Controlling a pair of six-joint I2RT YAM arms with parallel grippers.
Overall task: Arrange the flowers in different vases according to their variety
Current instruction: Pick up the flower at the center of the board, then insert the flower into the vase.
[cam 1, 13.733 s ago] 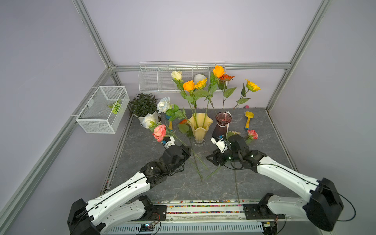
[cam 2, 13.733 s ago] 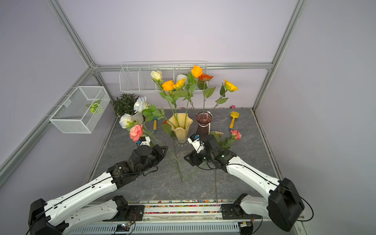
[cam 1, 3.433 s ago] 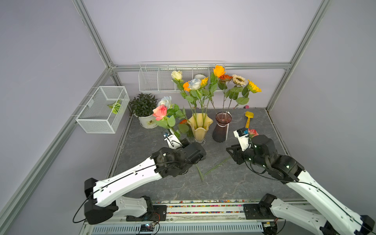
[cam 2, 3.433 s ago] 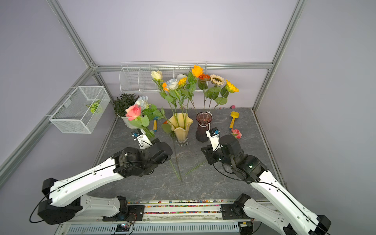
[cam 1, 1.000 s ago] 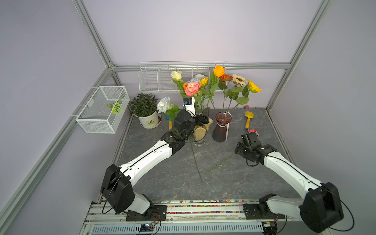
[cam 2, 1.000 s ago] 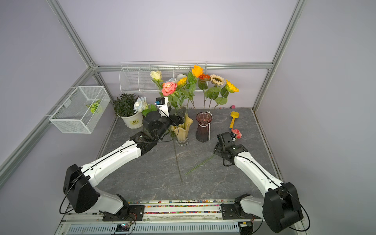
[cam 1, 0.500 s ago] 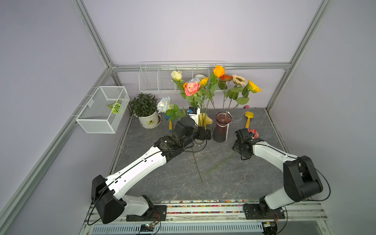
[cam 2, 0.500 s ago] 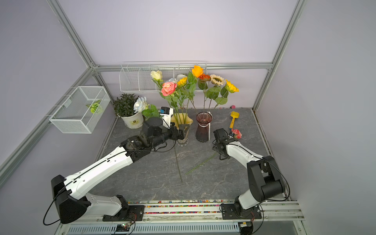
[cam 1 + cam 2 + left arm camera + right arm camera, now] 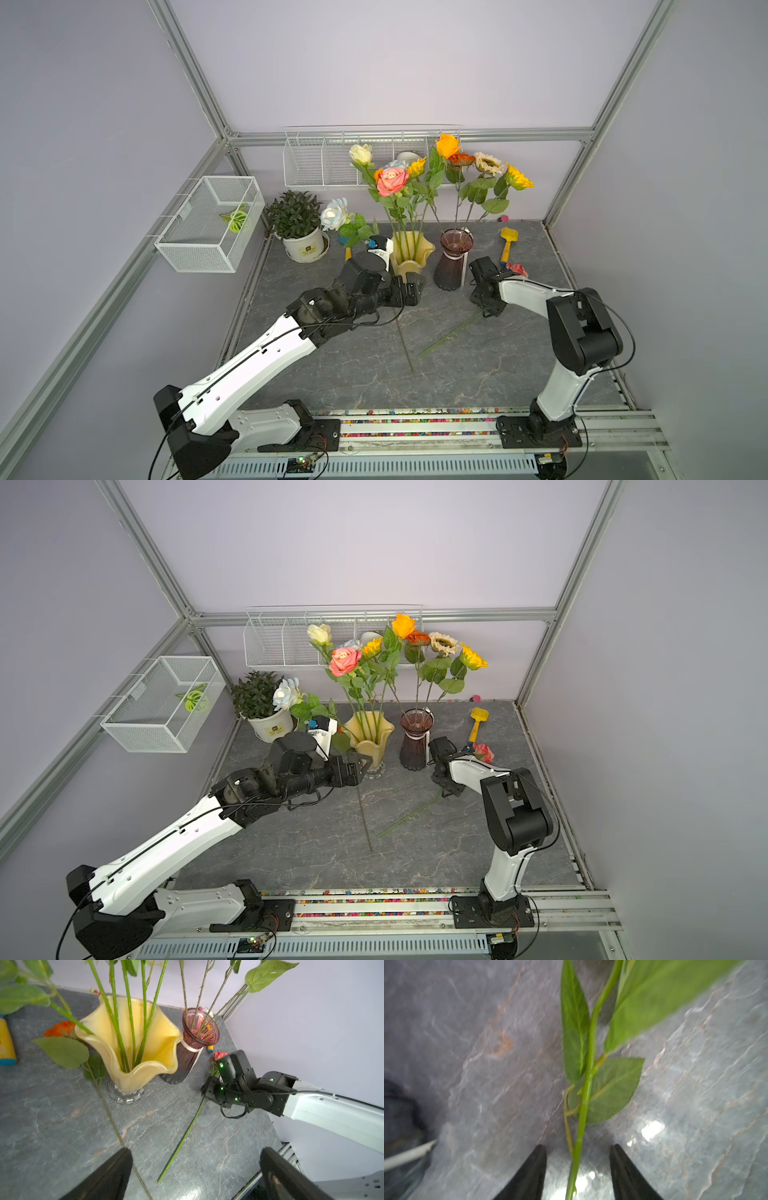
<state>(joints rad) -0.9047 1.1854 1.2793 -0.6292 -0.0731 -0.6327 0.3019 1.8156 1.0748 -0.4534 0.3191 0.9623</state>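
The right gripper [image 9: 578, 1147] sits low over the grey table [image 9: 478, 374], just right of the purple vase [image 9: 453, 266], its jaws apart on either side of the green stem of the fallen pink rose [image 9: 517, 270], not pinching it. The left gripper [image 9: 195, 1153] hovers, jaws spread wide, at the near side of the yellow vase [image 9: 409, 253]. Upright flowers [image 9: 390, 183] stand in both vases
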